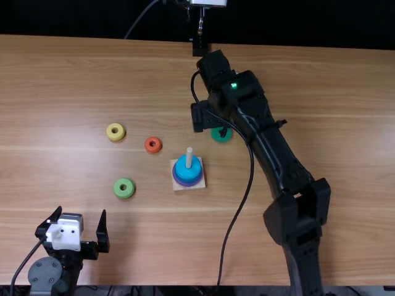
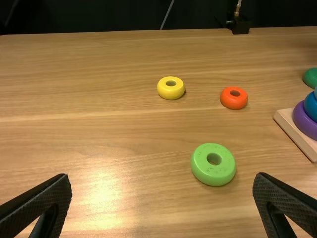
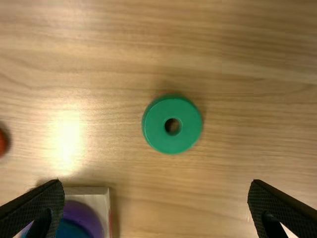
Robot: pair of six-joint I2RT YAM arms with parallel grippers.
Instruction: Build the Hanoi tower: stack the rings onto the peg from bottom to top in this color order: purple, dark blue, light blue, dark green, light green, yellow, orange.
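In the top view the left gripper [image 1: 81, 213] rests at the lower left, and the right gripper [image 1: 212, 124] is over the dark green ring [image 1: 222, 135]. The peg [image 1: 189, 156] carries a purple ring [image 1: 187, 184] with blue [image 1: 187, 171] above it. Yellow [image 1: 116, 132], orange [image 1: 153, 145] and light green [image 1: 124, 188] rings lie loose to the left. In its wrist view, the left gripper [image 2: 162, 183] is open, the light green ring [image 2: 213, 164] beyond its fingers. The right gripper [image 3: 156, 186] is open too; the dark green ring [image 3: 172, 124] lies on the table, untouched.
The peg's square wooden base [image 1: 177, 187] stands just nearer the table's front edge than the dark green ring. A black stand [image 1: 200, 46] is at the far edge. The right arm [image 1: 271, 151] extends over the table, its cable looping beside the base.
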